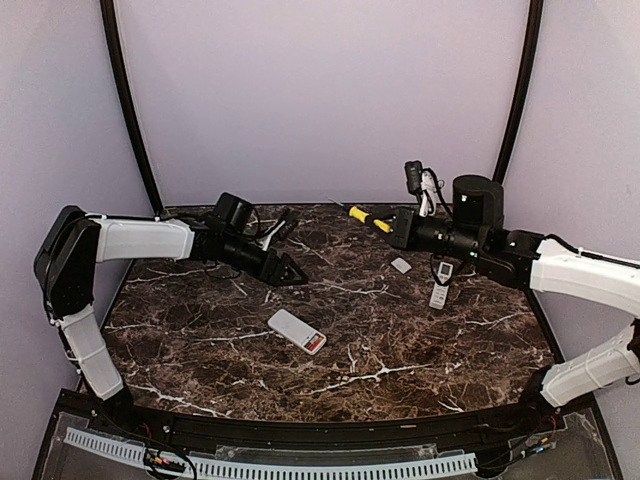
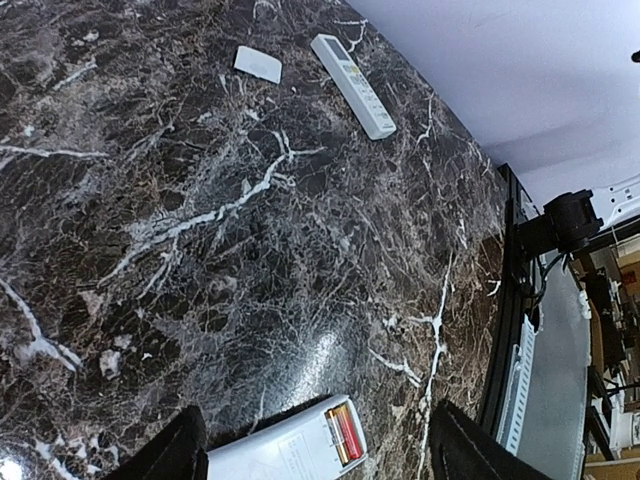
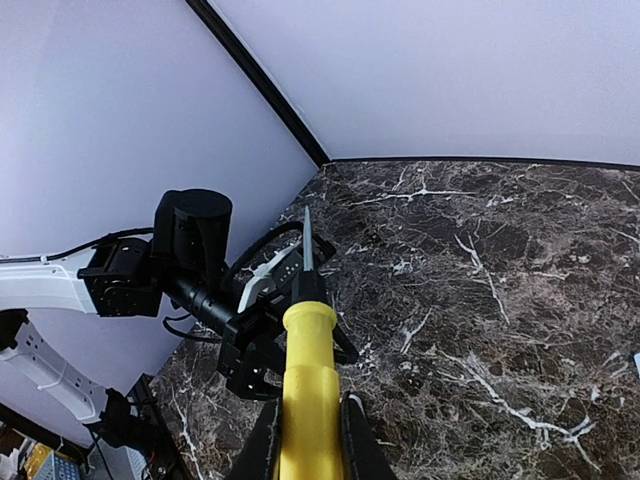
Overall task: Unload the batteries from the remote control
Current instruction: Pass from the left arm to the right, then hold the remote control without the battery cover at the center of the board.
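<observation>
A white remote control (image 1: 292, 328) lies face down mid-table, its back open, with red batteries (image 1: 315, 343) seated at its near-right end. In the left wrist view the remote control (image 2: 280, 452) sits at the bottom edge and the batteries (image 2: 345, 432) lie side by side in their bay. My left gripper (image 1: 285, 268) hovers behind and to the left of it, open, and the fingers (image 2: 175, 450) of the left gripper (image 2: 315, 462) hold nothing. My right gripper (image 1: 397, 226) at the back is shut on a yellow-handled screwdriver (image 3: 310, 390).
A second white remote (image 1: 441, 280) and a small white cover (image 1: 401, 265) lie at the right, below the right arm. The table's dark rim (image 2: 505, 330) runs along the near side.
</observation>
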Controlling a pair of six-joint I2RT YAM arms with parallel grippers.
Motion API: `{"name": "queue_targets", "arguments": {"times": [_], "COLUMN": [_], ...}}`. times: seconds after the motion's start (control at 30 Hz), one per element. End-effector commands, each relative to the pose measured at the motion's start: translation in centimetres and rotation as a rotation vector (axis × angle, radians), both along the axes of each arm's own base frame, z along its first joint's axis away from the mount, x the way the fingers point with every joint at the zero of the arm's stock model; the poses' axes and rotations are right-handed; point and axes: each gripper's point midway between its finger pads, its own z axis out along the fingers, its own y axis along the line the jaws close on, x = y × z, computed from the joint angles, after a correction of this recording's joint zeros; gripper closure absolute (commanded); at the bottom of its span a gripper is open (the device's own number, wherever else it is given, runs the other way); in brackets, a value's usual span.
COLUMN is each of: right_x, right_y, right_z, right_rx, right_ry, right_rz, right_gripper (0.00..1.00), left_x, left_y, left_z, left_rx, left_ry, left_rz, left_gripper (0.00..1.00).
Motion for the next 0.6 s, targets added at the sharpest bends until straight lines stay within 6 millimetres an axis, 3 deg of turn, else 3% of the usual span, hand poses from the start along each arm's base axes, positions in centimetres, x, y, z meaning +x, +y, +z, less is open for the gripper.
{"name": "queue_targets", "arguments": {"times": [0.0, 0.23, 0.57], "right_x": [0.2, 0.5, 0.7], "right_y": [-1.2, -1.2, -0.8], "right_z": [0.6, 0.1, -0.1], "right_rx": [0.022, 0.027, 0.037], "right_ry": [-0.024, -0.012, 0.0], "right_rz": [-0.037, -0.031, -0.015], "right_gripper": [1.0, 1.0, 1.0], "left_x": [-1.0, -2.2, -2.3], "left_y": [-0.4, 0.2, 0.5], "left_z": [-1.6, -6.0, -8.6], "left_rx": [0.076, 0.209, 0.297], "left_ry": [0.035, 0.096, 0.083], "left_rz": [-0.054, -0.086, -0.09], "left_gripper": [0.24, 0.25, 0.25]}}
